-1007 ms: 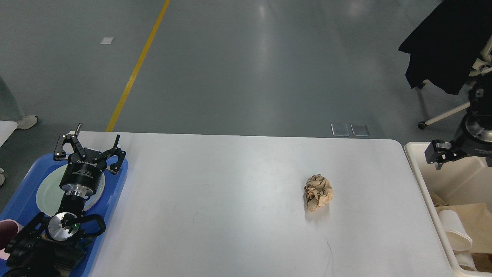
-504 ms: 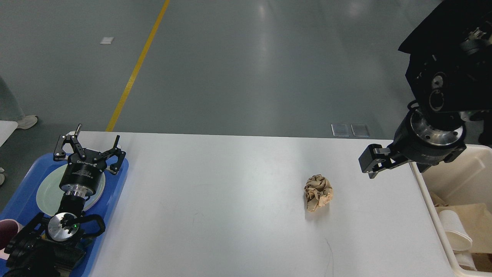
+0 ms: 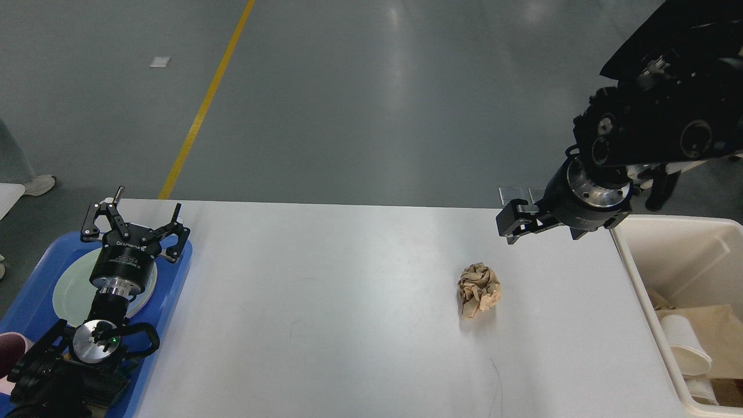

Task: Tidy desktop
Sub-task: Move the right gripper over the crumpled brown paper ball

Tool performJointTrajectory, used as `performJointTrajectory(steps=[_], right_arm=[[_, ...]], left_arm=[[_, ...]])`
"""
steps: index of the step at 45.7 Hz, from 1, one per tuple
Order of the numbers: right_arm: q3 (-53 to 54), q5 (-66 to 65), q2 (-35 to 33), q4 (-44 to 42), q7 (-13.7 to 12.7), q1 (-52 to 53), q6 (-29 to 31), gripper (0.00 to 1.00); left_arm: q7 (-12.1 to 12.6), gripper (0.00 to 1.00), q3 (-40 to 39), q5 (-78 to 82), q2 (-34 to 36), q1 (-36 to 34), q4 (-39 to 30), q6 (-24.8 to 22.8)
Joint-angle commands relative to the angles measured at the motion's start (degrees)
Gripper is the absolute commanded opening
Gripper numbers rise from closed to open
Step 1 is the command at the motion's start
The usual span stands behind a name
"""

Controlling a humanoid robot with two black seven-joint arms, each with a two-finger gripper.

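Here the right hand (image 3: 511,223) hovers over the desktop's (image 3: 348,302) far right.

Smooth, slightly glossy white bench (image 3: 348,290); crumpled matt brown paper ball (image 3: 479,288); shiny blue plastic tray (image 3: 174,273); matt cream plastic bin (image 3: 633,273)

My right hand (image 3: 511,223) shows end-on and dark, so I cannot tell its fingers apart. My left arm covers part of the pale plate (image 3: 69,287) on the blue tray (image 3: 29,290). The picture's edge cuts off the worktop (image 3: 348,325), the cream bin (image 3: 667,290) and a pink cup (image 3: 8,348).
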Motion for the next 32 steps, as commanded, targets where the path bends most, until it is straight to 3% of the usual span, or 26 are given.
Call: performJointTrajectory(steps=[1,13,24,32], right_arm=[[3.39,0.0,2.59,-10.64,-0.5,-11.31,-0.21,1.0],[6.64,0.35,7.69,-30.86,-0.77,-32.32,-0.73,1.0],[8.14,0.08,12.17,-42.29,-0.77,-43.93,-2.66,1.0],[8.93,-0.36,13.23,-44.32,-0.68,-47.89,-9.34,1.0]], left_arm=[[0.0,0.97,0.0,0.0,0.0,0.0,0.0,-0.03],[0.0,0.96,0.0,0.0,0.0,0.0,0.0,-0.12],[0.0,0.96,0.09,0.0,-0.09,0.0,0.0,-0.12],[0.0,0.96,0.09,0.0,0.0,0.0,0.0,-0.12]])
